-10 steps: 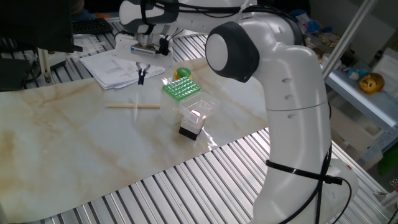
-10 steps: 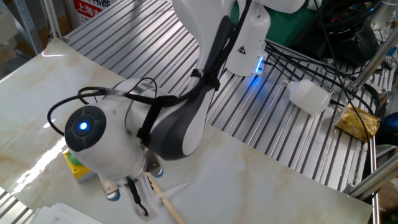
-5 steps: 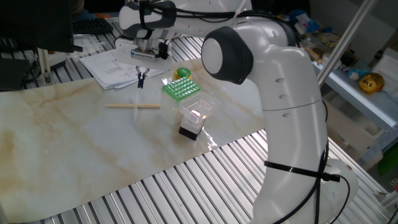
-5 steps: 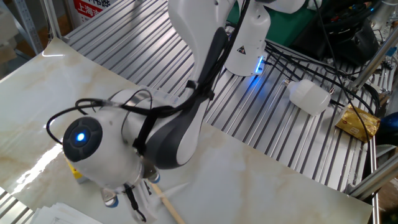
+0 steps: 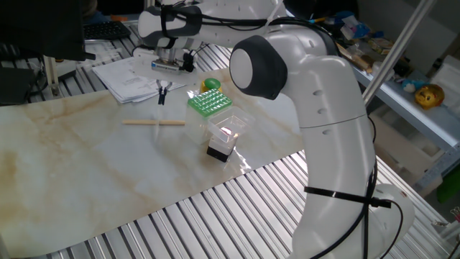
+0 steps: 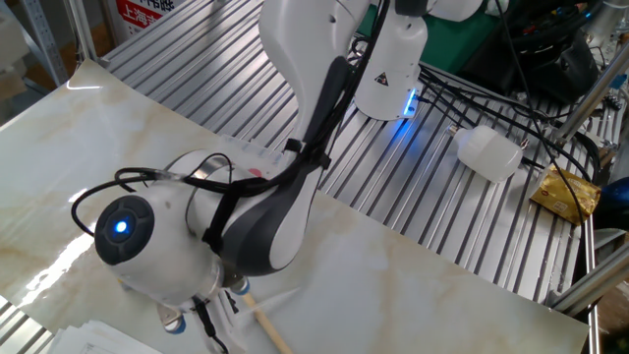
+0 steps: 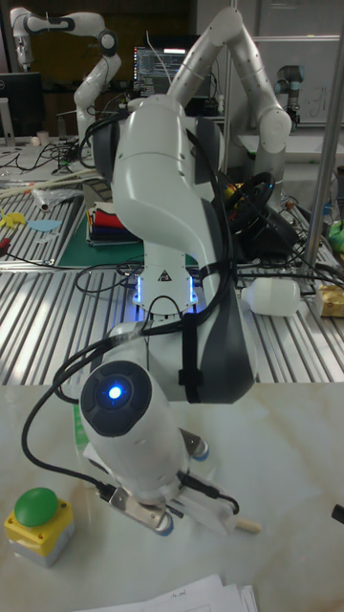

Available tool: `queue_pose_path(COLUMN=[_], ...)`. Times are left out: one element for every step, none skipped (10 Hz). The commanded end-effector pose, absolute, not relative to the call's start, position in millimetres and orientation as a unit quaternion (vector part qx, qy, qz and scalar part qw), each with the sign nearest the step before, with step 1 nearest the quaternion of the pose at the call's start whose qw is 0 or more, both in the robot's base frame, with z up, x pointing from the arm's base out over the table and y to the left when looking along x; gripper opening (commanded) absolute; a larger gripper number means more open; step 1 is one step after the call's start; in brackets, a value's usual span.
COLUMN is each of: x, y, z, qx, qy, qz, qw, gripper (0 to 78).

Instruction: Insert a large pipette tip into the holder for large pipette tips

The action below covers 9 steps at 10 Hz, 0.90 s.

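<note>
The Panda arm's gripper hangs just above the marble-patterned table in the upper left of one fixed view, poised over the far side of a tan wooden stick. Over the past second the arm has crept rather than leapt: its big elbow joint has slid left, and in the other fixed view the wrist has sunk toward the lower left corner, carrying the fingers almost out of frame. The dark fingers look close together, but whether they are shut or merely narrow cannot be told from any view.

The large pipette tip shows only as a faint pale sliver on the table, crossing or just beside the stick, below the gripper in the frame; it appears to be lying free rather than held. The green holder for large tips sits to the right of the gripper, near a clear box and a green button, with papers behind.

The slow drift reads as final alignment for the pick; nothing has yet been lifted, so the insertion lies entirely ahead. The tip's clear plastic and its closeness to the stick make a mistaken or glancing grasp the chief risk.
</note>
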<state>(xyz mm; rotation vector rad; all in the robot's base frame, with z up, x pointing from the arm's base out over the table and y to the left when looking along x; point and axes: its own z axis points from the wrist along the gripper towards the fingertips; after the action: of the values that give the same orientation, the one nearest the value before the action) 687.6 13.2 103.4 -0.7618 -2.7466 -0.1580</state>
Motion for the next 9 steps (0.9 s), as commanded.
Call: queue_pose_path(x=[689.6,689.7,689.8,689.9,690.1,690.2,690.2,690.2,690.4], y=[10.4,10.4,10.3,10.2,10.0,10.0,10.0,10.0,10.0], z=[101.5,100.3,99.3,97.3,95.1,94.3,94.0,93.8,90.6], qx=[-0.263,-0.263,-0.262,-0.262,-0.262,-0.263,-0.265,-0.265,-0.265], qy=[-0.951,-0.951,-0.951,-0.951,-0.950,-0.950,-0.948,-0.948,-0.947], qz=[-0.069,-0.069,-0.069,-0.070,-0.076,-0.079,-0.081,-0.081,-0.080], qw=[0.147,0.147,0.147,0.147,0.149,0.150,0.157,0.158,0.163], gripper=[0.0,0.0,0.0,0.0,0.0,0.0,0.0,0.0,0.0])
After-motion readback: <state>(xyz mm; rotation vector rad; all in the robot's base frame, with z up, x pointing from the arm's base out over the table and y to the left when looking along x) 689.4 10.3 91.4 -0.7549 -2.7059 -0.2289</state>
